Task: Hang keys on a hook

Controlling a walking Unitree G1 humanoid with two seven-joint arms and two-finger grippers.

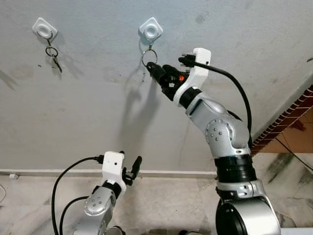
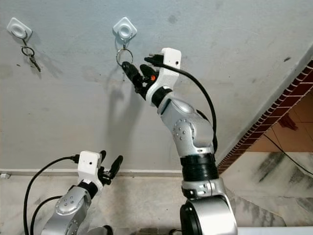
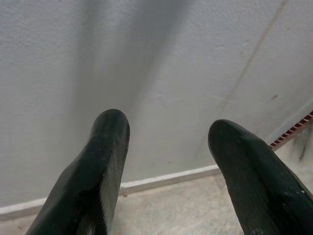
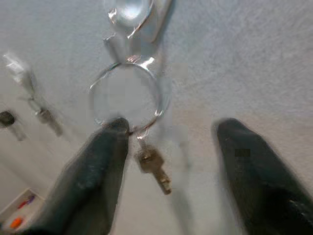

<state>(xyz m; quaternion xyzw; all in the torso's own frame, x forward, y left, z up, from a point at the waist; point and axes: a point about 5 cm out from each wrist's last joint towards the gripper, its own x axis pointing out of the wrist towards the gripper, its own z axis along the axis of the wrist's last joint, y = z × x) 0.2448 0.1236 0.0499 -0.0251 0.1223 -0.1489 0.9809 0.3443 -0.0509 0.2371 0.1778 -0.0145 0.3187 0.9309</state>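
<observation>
Though small, the keys [image 4: 152, 169] on their ring [image 4: 128, 95] look light, hard and slick: thin wire ring, dangling metal key, free to swing. Best taken at the ring's lower edge, where key and ring meet; I'd judge a pinch on the key blade itself would let the ring twist.

Left eye view: ring hangs from the white hook [image 1: 150, 30] on the wall [image 1: 98, 107], directly under it. The right gripper [image 1: 155, 69] is raised just below the hook, tips at the ring's bottom. A second hook [image 1: 44, 28] off to the far side of the white hook carries its own keys [image 1: 54, 55]. Left gripper [image 1: 131, 169] sits low, well below the hook, near the skirting.

Right eye view: same layout; right gripper tips touch or nearly touch the ring.

Left wrist view: left gripper's fingers [image 3: 93, 176] spread apart, nothing between them, bare wall ahead.

Right wrist view, blurred: ring hangs from the hook, key hanging under it. Right gripper's fingers are wide apart, not pinching; one finger [image 4: 93, 176] brushes the ring's lower edge, the other stands clear. Keys look already hung.
</observation>
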